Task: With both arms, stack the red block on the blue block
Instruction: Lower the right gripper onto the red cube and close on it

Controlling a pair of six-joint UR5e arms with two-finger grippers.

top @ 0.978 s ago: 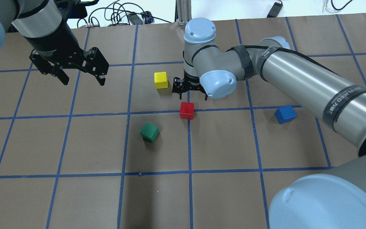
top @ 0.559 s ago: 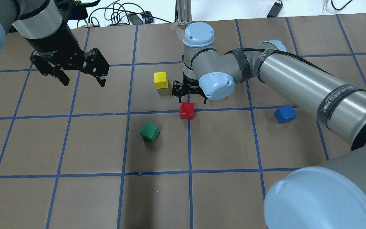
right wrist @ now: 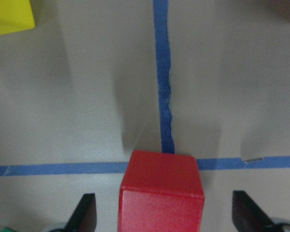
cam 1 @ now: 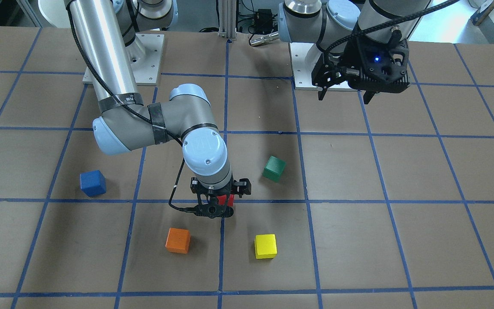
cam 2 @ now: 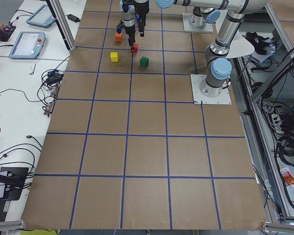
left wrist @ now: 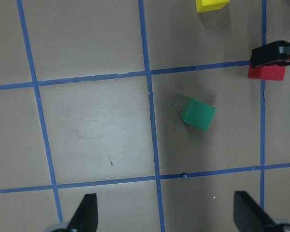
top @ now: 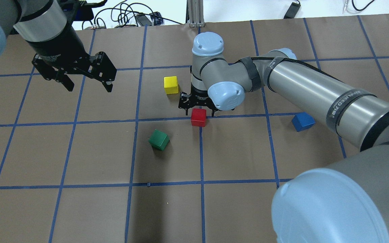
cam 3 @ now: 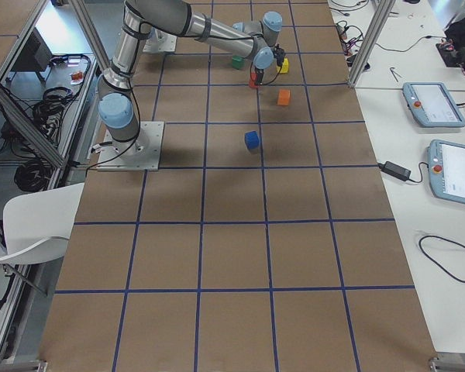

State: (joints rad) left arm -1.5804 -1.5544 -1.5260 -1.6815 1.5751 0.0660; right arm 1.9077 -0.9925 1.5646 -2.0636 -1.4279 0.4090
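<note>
The red block (top: 198,118) sits on a blue tape crossing at the table's middle. My right gripper (top: 198,109) is open and low over it. In the right wrist view the red block (right wrist: 162,193) lies between the two fingers (right wrist: 84,215), with a gap on each side. The front view shows the right gripper (cam 1: 220,202) down at the red block (cam 1: 227,198). The blue block (top: 302,121) rests alone to the right, partly under my right forearm, and also shows in the front view (cam 1: 92,183). My left gripper (top: 86,84) is open and empty, high at the far left.
A green cube (top: 158,139) lies near-left of the red block. A yellow cube (top: 171,84) sits just left of the right gripper. An orange cube (cam 1: 178,240) lies beyond the gripper and is hidden in the overhead view. Cables lie past the table's far edge.
My right gripper has come down and toward the red block, from behind it to straddling it. The left arm and all the cubes have stayed put.
</note>
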